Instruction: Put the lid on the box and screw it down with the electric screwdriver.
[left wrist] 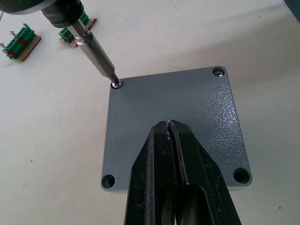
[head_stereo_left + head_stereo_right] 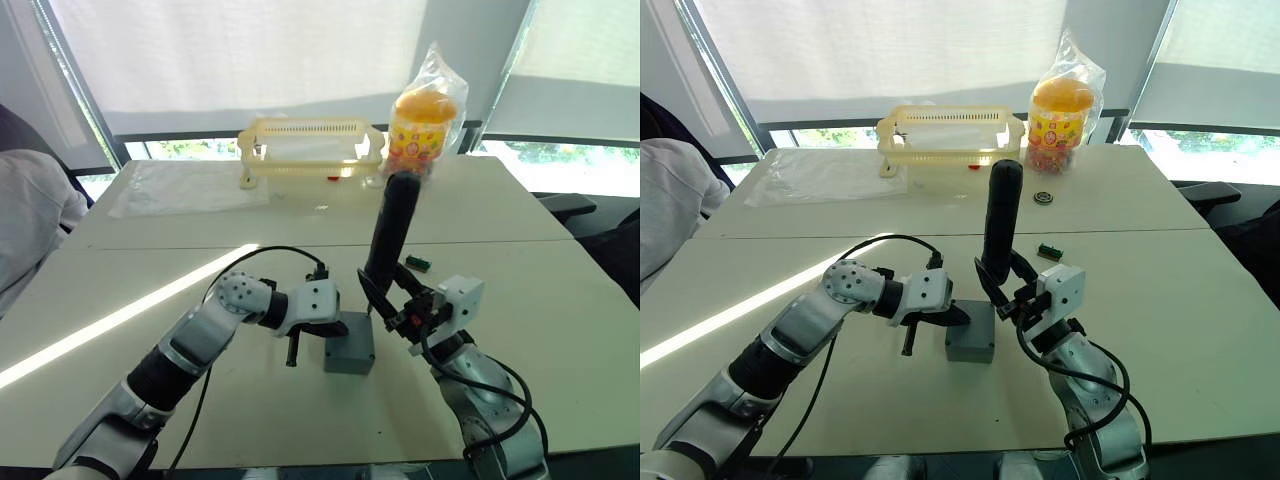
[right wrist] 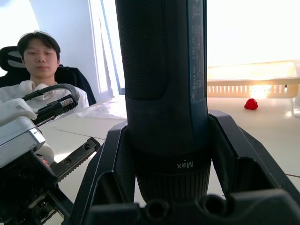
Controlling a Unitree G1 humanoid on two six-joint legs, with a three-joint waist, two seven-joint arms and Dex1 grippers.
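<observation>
Left gripper (image 1: 171,129): fingers pressed together, tips resting on lid.
Lid (image 1: 197,110): seated on box (image 2: 350,352), mid-desk (image 2: 560,300); screws in two corners, two corner holes open.
Electric screwdriver (image 2: 392,232): upright, bit in lid's corner screw.
Right gripper (image 2: 395,300): fingers clamped around electric screwdriver's lower body.

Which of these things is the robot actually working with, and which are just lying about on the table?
In use:
grey-blue square plastic lid, on its box
long black electric screwdriver, bit in a corner screw
left gripper, pressing the lid
right gripper, holding the screwdriver

Lying about:
yellow plastic basket
bagged orange-lidded snack jar
small green connector blocks
clear plastic sheet
</observation>
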